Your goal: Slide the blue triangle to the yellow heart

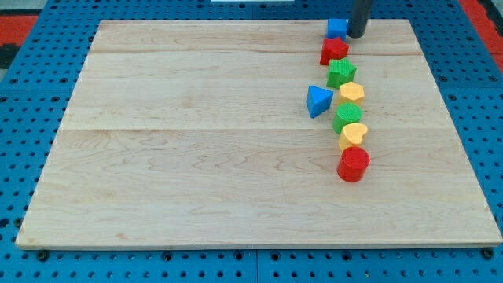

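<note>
My tip (356, 35) rests beside the blue cube (336, 28); the blue triangle (318, 101) sits left of the yellow heart (351, 93); no gripper fitted.

so I count two blue blocks (337, 27) (318, 101), two red (333, 50) (354, 164), two green (341, 72) (346, 117), two yellow (352, 92) (354, 134), eight total.

A pale wooden board (196, 141) with visible grain and a smooth matt finish is seen, joined from planks. It is laid on a blue perforated surface (31, 118). The blue triangle (318, 101), the yellow heart (354, 134) and the red cylinder (353, 164) appear moulded in matt plastic. The dark rod looks smooth and matt down to my tip (356, 34).
</note>
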Robot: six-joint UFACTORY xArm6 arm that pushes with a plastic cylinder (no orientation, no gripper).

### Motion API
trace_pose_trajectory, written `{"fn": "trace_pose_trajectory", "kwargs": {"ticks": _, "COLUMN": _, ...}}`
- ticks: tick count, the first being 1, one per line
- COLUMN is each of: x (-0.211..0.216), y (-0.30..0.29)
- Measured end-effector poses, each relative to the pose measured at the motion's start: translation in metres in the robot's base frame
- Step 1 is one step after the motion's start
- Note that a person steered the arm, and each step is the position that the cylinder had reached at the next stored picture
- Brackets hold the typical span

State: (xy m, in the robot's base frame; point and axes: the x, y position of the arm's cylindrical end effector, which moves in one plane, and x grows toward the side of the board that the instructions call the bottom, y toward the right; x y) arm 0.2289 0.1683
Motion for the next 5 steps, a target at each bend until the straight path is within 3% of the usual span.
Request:
{"fn": "trace_pose_trajectory", "kwargs": {"ticks": 1, "x": 0.000, "y": -0.002}}
{"fn": "trace_pose_trajectory", "kwargs": {"ticks": 2, "x": -0.034, "y": 0.089}}
{"fn": "trace_pose_trajectory", "kwargs": {"ticks": 3, "x": -0.010, "y": 0.104}}
{"fn": "trace_pose_trajectory", "kwargs": {"ticks": 4, "x": 0.107, "y": 0.146}}
{"fn": "trace_pose_trajectory", "kwargs": {"ticks": 5, "x": 0.258, "y": 0.173}}
